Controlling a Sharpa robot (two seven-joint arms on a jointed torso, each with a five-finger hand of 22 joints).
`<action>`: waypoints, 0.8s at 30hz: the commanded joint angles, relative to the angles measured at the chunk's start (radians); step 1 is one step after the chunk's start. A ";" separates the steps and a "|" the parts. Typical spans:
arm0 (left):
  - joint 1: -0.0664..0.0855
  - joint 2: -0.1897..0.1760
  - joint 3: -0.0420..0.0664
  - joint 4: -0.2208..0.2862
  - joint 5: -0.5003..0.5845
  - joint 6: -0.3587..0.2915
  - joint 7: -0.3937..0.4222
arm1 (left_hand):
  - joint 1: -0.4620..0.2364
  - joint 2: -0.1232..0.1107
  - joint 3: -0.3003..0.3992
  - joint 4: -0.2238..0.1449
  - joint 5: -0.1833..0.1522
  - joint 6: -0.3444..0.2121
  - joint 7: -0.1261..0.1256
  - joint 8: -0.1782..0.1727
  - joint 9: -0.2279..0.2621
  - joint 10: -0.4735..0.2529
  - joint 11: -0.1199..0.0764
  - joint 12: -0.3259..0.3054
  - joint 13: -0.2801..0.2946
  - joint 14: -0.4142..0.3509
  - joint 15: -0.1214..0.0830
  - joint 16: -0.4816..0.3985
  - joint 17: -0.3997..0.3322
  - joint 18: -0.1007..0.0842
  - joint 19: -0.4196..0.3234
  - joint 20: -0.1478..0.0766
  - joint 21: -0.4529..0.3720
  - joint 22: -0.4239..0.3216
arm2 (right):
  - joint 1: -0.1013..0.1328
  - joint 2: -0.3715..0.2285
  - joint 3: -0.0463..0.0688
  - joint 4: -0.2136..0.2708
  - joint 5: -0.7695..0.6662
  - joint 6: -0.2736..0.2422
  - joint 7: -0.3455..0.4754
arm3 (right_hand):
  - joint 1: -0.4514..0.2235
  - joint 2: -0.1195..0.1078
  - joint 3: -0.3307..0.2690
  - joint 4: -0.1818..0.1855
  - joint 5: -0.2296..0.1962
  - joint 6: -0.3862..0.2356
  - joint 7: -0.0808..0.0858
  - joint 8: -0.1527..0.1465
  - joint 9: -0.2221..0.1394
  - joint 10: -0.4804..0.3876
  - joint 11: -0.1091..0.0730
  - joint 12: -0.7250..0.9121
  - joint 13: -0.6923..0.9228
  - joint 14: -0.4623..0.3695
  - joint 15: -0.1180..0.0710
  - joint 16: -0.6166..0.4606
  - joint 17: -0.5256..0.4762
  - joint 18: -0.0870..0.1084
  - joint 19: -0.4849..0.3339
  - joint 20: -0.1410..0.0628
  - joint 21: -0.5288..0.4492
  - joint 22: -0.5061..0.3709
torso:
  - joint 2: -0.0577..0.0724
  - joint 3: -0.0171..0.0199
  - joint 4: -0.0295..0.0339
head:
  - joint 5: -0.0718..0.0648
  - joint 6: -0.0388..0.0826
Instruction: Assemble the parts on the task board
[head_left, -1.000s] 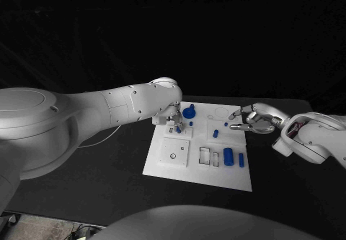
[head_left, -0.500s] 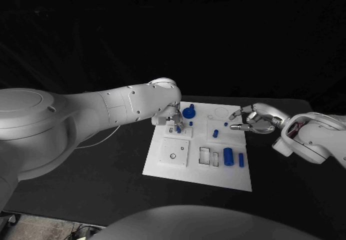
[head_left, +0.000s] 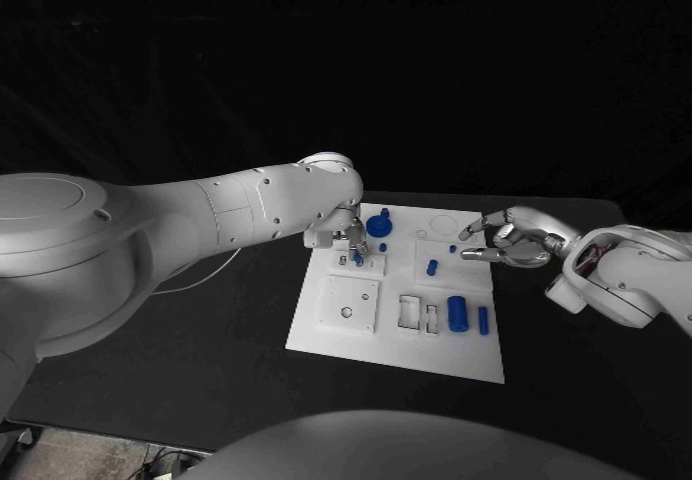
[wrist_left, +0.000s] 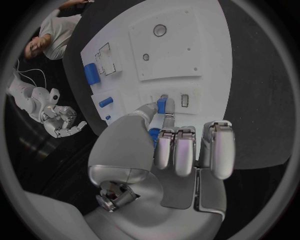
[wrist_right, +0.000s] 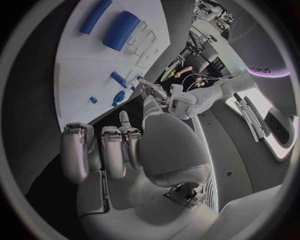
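The robot's left hand (head_left: 346, 241) hangs low over the far-left part of the white task board (head_left: 329, 338), thumb and a finger pinching a small blue peg (wrist_left: 161, 106) w/ its tip right at the board, just beside a little slot; the other fingers (wrist_left: 186, 150) lie curled side by side behind it, prob. kept clear so the peg can go down straight. Whether the tip is already in a hole can't be told from these pics. The pinch near the peg's upper end leaves the lower end free, which suits an insertion, judging by the task. Across the board the right hand (head_left: 505, 240) hovers at the far-right edge, holding nothing, fingers part-curled but apart, apparently parked there to wait its turn w/o shading the work. Between the 2 hands, on the board's far side, a blue knob-shaped part (head_left: 378, 225) stands upright, w/ a short blue pin (head_left: 431, 267) nearer the middle and a tiny blue bit (head_left: 451, 248) close to the right hand's fingertips. Toward the near-right corner a thick blue cylinder (head_left: 457, 313) lies beside a thin blue bar (head_left: 482, 320), both loose and next to empty rectangular cut-outs (head_left: 418, 313), so much of the assembly looks undone. The black table (head_left: 216, 350) surrounds the board on all sides.
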 joint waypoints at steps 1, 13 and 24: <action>0.002 0.002 0.001 -0.001 0.011 0.034 -0.031 | 0.000 0.002 0.008 0.001 -0.002 0.024 -0.026 0.007 0.004 0.104 -0.007 0.003 0.261 0.103 -0.006 0.003 0.263 -0.001 0.041 -0.005 -0.002 0.192 | -0.001 0.002 0.000 -0.001 0.002 0.019 0.000 | 0.003 0.011 -0.003 -0.001 0.006 0.009 0.001 -0.001 -0.001 0.104 0.006 -0.001 0.261 0.104 0.007 0.003 0.263 0.010 -0.007 -0.002 -0.006 0.210 | 0.000 -0.0001 0.0005 | 0.001 0.000; 0.001 0.004 0.000 -0.001 0.016 0.027 -0.017 | -0.005 -0.002 0.015 0.000 -0.006 0.014 -0.025 0.006 0.010 0.104 -0.006 0.003 0.261 0.103 -0.006 0.003 0.263 0.000 0.038 -0.006 -0.004 0.190 | -0.001 0.003 0.000 -0.001 0.002 0.020 -0.001 | 0.003 0.012 -0.004 -0.001 0.005 0.009 0.001 -0.002 -0.002 0.104 0.007 -0.001 0.261 0.104 0.008 0.003 0.263 0.011 -0.010 -0.001 -0.009 0.208 | 0.000 -0.0001 -0.0004 | 0.007 0.000; 0.000 0.008 0.000 -0.008 0.016 0.024 -0.012 | -0.007 -0.003 0.020 0.000 -0.007 0.008 -0.024 0.005 0.013 0.104 -0.006 0.003 0.261 0.103 -0.006 0.003 0.263 0.001 0.037 -0.006 -0.005 0.189 | -0.001 0.001 0.000 0.000 0.002 0.020 -0.001 | 0.002 0.013 -0.005 -0.001 0.005 0.009 0.001 -0.002 -0.003 0.104 0.007 -0.001 0.261 0.104 0.008 0.003 0.263 0.012 -0.011 -0.001 -0.011 0.208 | 0.000 -0.0003 0.0001 | 0.004 0.000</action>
